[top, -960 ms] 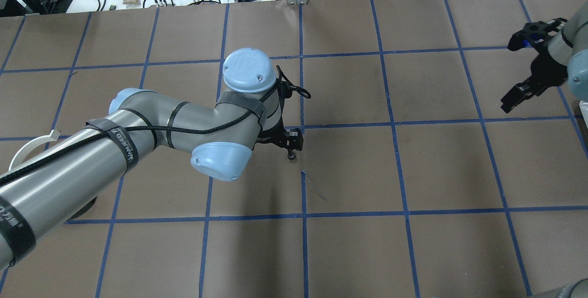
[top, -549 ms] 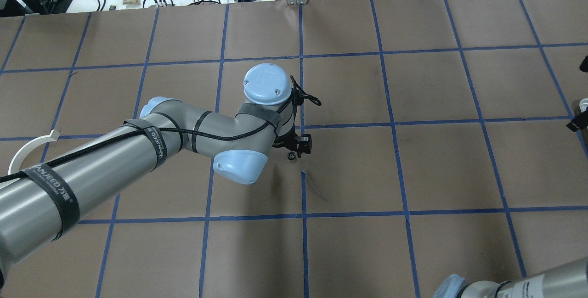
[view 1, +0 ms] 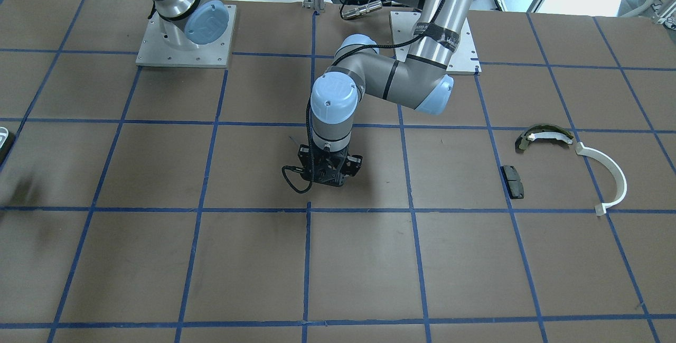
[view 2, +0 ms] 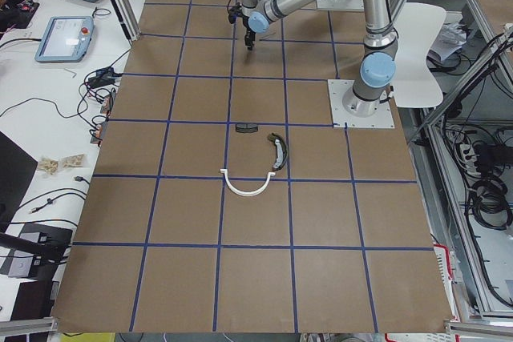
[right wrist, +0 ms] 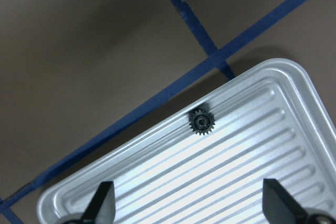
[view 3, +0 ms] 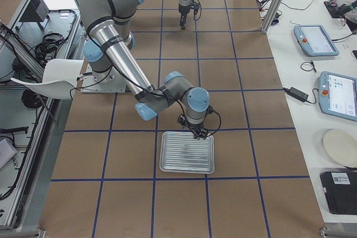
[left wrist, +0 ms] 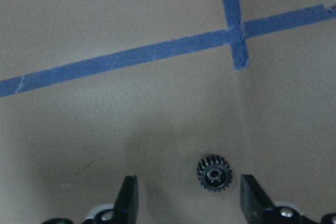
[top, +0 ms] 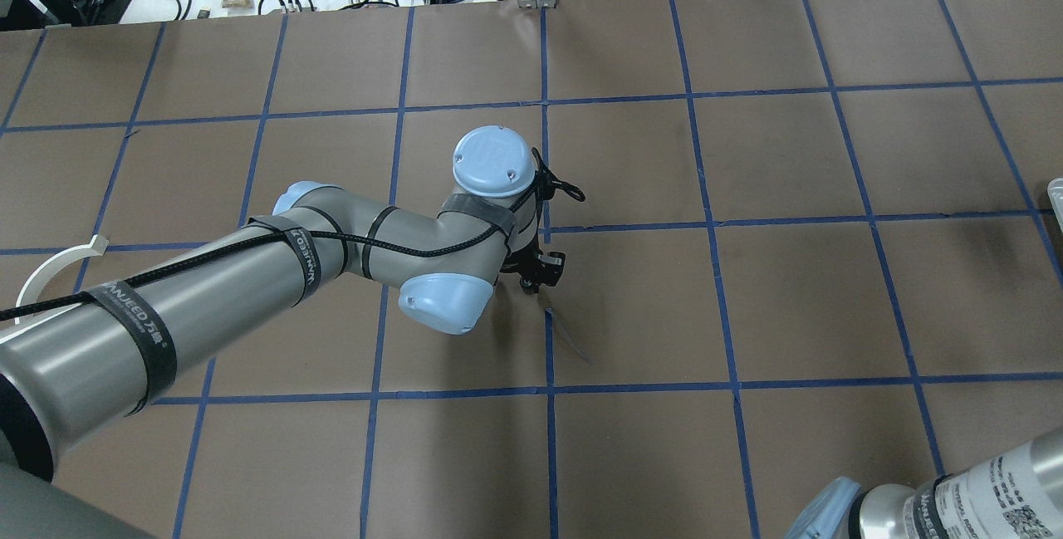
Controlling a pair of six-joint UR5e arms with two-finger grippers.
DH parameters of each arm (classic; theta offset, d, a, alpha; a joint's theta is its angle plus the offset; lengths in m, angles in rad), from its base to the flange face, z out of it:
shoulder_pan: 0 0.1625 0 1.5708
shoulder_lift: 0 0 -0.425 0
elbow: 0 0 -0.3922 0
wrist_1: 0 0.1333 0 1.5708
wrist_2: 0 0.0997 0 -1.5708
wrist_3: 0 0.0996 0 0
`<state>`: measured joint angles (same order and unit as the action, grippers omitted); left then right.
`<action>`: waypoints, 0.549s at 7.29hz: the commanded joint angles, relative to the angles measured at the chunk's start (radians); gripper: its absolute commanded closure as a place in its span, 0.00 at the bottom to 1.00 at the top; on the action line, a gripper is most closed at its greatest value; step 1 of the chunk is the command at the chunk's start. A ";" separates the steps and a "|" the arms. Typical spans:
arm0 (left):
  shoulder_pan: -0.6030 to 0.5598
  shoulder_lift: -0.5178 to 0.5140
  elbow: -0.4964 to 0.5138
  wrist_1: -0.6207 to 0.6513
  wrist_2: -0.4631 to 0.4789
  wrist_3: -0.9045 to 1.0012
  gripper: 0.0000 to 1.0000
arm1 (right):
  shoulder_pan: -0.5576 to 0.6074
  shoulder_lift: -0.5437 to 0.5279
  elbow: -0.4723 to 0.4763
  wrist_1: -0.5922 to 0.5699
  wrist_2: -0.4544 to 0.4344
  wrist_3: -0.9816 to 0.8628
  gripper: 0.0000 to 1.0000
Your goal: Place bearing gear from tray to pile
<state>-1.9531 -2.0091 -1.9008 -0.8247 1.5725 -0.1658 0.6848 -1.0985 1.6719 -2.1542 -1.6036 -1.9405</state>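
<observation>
Now right claw (right wrist: 188,192) spread over gear (right wrist: 201,122) lying at tray (right wrist: 252,148) edge.

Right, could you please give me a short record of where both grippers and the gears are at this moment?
left gripper: open, above the table gear
table gear: small, black, toothed, lying flat between the jaws, untouched
right gripper: open, above the tray
tray gear: lying flat just inside the tray's rim, untouched
pile: white half-ring, olive shoe, black pad; no gear seen among them
</observation>
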 commanded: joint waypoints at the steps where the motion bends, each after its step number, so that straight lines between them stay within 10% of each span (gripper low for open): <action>1: -0.001 -0.003 0.000 0.010 -0.002 0.000 0.33 | -0.005 0.034 -0.008 -0.003 0.061 -0.196 0.00; 4: -0.001 -0.005 -0.001 0.010 -0.037 0.006 0.92 | 0.004 0.074 0.003 -0.053 0.083 -0.380 0.00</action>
<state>-1.9543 -2.0130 -1.9020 -0.8147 1.5449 -0.1632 0.6844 -1.0467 1.6722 -2.1864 -1.5256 -2.2588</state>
